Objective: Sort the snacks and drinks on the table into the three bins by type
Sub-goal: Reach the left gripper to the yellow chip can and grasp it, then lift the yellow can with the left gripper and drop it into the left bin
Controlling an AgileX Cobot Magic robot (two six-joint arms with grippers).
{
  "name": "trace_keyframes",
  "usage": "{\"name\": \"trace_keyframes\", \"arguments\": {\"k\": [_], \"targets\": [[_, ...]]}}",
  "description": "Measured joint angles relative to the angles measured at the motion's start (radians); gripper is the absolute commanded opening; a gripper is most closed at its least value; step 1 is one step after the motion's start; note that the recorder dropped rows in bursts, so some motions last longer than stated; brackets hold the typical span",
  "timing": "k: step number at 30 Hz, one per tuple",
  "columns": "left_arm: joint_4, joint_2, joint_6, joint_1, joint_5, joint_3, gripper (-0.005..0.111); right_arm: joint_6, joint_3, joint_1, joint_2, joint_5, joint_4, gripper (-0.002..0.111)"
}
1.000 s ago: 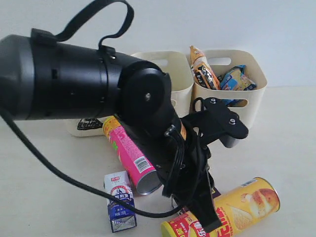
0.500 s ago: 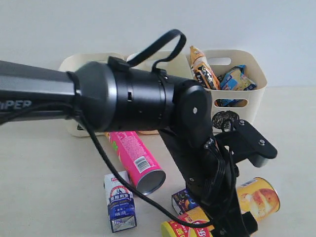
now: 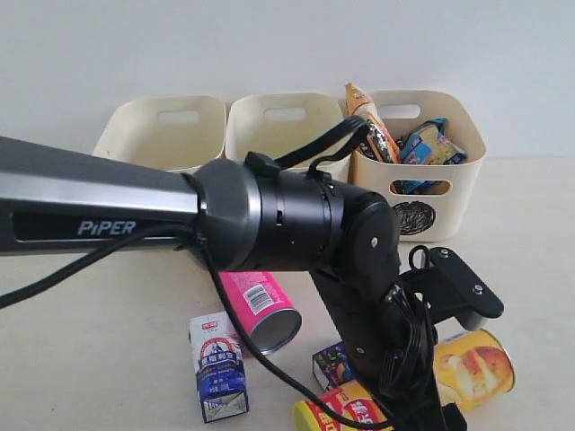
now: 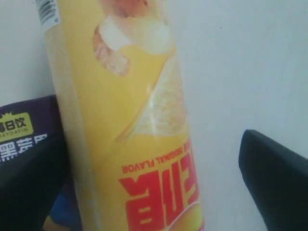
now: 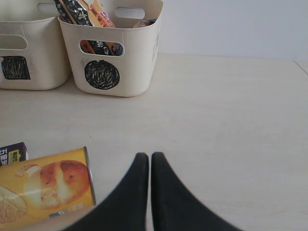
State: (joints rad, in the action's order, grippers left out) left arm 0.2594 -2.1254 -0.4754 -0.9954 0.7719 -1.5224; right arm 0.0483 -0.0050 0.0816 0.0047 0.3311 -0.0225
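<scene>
Risk: your left fingers (image 4: 274,178) stand wide apart astride the yellow round chip tube with red lettering (image 4: 130,120), which lies on its side on the pale beige table (image 5: 231,120) with the dark purple drink carton (image 4: 24,130) just beside it. If you close here, one finger may catch the carton, or the tube may roll out. Your right fingers (image 5: 139,192) are pressed together, empty.
</scene>
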Motion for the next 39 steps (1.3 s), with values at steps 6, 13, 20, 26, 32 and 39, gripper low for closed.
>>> {"name": "trace_keyframes", "arguments": {"k": [6, 13, 20, 26, 32, 39], "targets": [[0.000, -0.016, -0.002, 0.000, -0.013, 0.000, 0.081, 0.000, 0.000, 0.000, 0.000, 0.000, 0.000, 0.000], [-0.005, -0.038, -0.002, -0.002, -0.030, -0.006, 0.076, 0.000, 0.000, 0.000, 0.000, 0.000, 0.000, 0.000], [-0.041, -0.071, -0.002, -0.025, -0.048, -0.006, 0.054, 0.000, 0.000, 0.000, 0.000, 0.000, 0.000, 0.000], [-0.046, -0.072, -0.002, -0.028, -0.057, -0.006, 0.004, 0.000, 0.000, 0.000, 0.000, 0.000, 0.000, 0.000], [-0.024, 0.038, -0.008, -0.028, -0.034, -0.006, 0.004, 0.000, 0.000, 0.000, 0.000, 0.000, 0.000, 0.000], [-0.017, 0.274, 0.039, 0.045, 0.066, -0.006, 0.004, 0.000, 0.000, 0.000, 0.000, 0.000, 0.000, 0.000]]}}
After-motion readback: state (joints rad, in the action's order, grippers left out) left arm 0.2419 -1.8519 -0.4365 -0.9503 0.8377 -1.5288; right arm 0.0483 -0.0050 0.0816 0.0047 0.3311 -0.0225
